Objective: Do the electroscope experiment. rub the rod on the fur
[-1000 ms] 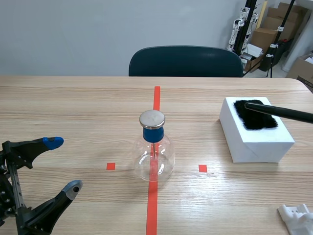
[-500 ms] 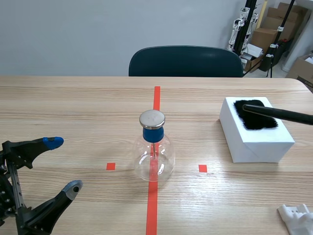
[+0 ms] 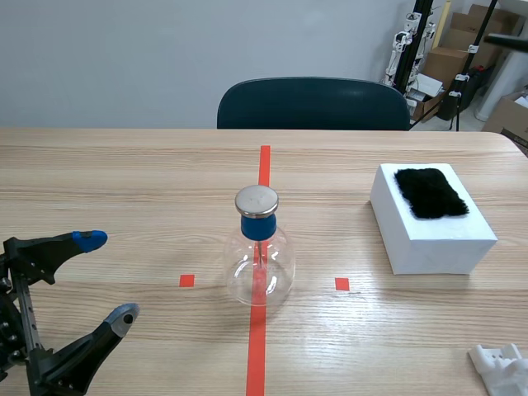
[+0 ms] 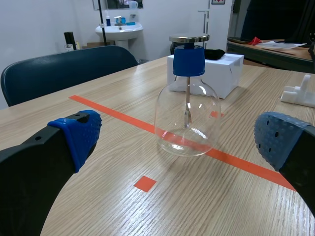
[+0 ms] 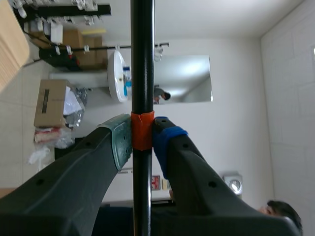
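Note:
The electroscope, a clear glass flask [image 3: 260, 264] with a blue neck and a metal disc [image 3: 256, 200] on top, stands on the red centre line. Black fur [image 3: 430, 192] lies on a white block [image 3: 429, 239] at the right, with nothing touching it. In the right wrist view my right gripper [image 5: 142, 137] is shut on the black rod [image 5: 142, 59] at its orange band, and the rod points in towards the table's side. Only a dark rod end [image 3: 505, 40] shows at the scene's upper right. My left gripper [image 3: 107, 276] is open near the front left, the flask [image 4: 187, 118] ahead of it.
A dark blue chair [image 3: 313, 103] stands behind the table's far edge. A white plastic piece [image 3: 499, 367] lies at the front right corner. Cardboard boxes and stands fill the room's back right.
The rod, which lay across the fur, has lifted off it and swung up out of the right side of the scene. The left arm has not moved.

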You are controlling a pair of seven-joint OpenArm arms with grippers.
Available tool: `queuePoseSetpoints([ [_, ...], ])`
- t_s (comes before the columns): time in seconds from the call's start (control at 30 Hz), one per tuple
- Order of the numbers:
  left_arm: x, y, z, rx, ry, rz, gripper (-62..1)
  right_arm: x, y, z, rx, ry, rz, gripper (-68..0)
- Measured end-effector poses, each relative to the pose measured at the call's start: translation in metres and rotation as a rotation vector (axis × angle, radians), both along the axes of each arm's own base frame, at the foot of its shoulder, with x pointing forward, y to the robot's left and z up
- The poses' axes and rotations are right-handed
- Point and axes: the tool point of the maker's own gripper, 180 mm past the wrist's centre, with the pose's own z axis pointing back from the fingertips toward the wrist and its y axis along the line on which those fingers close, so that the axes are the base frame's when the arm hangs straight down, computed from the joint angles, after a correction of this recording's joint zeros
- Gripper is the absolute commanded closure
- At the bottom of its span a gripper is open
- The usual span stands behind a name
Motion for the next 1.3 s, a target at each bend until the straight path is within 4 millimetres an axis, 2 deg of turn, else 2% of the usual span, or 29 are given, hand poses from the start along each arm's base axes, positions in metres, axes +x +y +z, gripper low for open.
queuePoseSetpoints([
  [0.17,0.000,0.000,0.000,-0.001,0.000,0.000,-62.3,0.029,-0.001,0.012,-0.052,-0.026,-0.022,-0.4],
  [0.33,0.000,0.000,0.000,0.000,0.000,0.000,-62.3,0.045,-0.003,-0.014,-0.079,0.032,-0.037,-0.4],
  [0.43,0.000,0.000,0.000,0.000,0.000,0.000,-62.3,0.049,-0.008,-0.034,-0.103,0.085,-0.051,-0.4],
  [0.73,0.000,0.000,0.000,0.000,0.000,0.000,-62.3,0.049,-0.028,-0.075,-0.163,0.197,-0.080,-0.4],
  [1.17,0.000,0.000,0.000,0.000,0.000,0.000,-62.3,0.051,-0.050,-0.101,-0.193,0.272,-0.109,-0.4],
  [1.3,0.000,0.000,0.000,-0.001,0.000,0.000,-62.3,0.055,-0.048,-0.113,-0.173,0.292,-0.106,-0.4],
])
